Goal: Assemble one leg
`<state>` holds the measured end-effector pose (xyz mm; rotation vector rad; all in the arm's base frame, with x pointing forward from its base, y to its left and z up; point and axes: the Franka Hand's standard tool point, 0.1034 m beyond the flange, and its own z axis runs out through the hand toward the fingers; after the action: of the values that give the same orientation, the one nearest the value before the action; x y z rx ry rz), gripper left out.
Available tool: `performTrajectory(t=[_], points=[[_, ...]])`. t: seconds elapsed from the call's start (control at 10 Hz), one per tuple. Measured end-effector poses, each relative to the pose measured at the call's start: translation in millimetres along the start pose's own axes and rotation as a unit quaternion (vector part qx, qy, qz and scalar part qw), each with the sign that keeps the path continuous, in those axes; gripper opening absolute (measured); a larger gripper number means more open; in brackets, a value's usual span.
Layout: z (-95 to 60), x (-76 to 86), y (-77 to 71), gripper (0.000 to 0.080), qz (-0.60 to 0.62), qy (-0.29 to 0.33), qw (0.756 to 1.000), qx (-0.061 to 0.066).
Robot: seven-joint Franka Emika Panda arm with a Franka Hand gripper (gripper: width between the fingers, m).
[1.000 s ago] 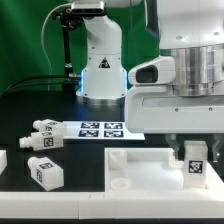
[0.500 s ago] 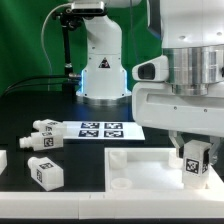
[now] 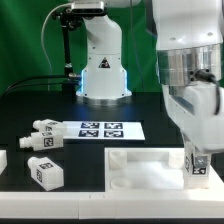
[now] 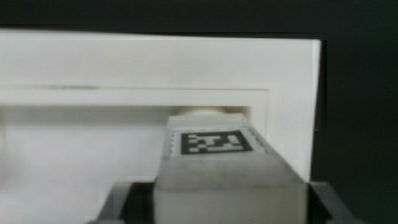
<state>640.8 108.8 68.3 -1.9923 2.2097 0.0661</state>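
Note:
My gripper is shut on a leg, a small white post with a black-and-white tag, and holds it upright at the right end of the large white panel. In the wrist view the held leg fills the lower middle, its far end meeting the panel's raised rim. My gripper shows only as dark finger edges on both sides of the leg. Three more tagged white legs lie at the exterior view's left.
The marker board lies flat behind the panel. The robot base stands at the back. A white piece lies at the exterior view's left edge.
The wrist has turned with the leg. The leg has stayed at the same height at the panel's right end.

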Motion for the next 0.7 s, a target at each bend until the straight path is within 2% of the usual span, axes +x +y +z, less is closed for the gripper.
performTrajectory(t=[0.2,0.7], points=[[-0.4,0.6,-1.1,0.0287,0.083,-0.005,0.997,0.001],[-0.3,0.6,-0.8,0.0287,0.134,-0.004,0.991,0.001]])
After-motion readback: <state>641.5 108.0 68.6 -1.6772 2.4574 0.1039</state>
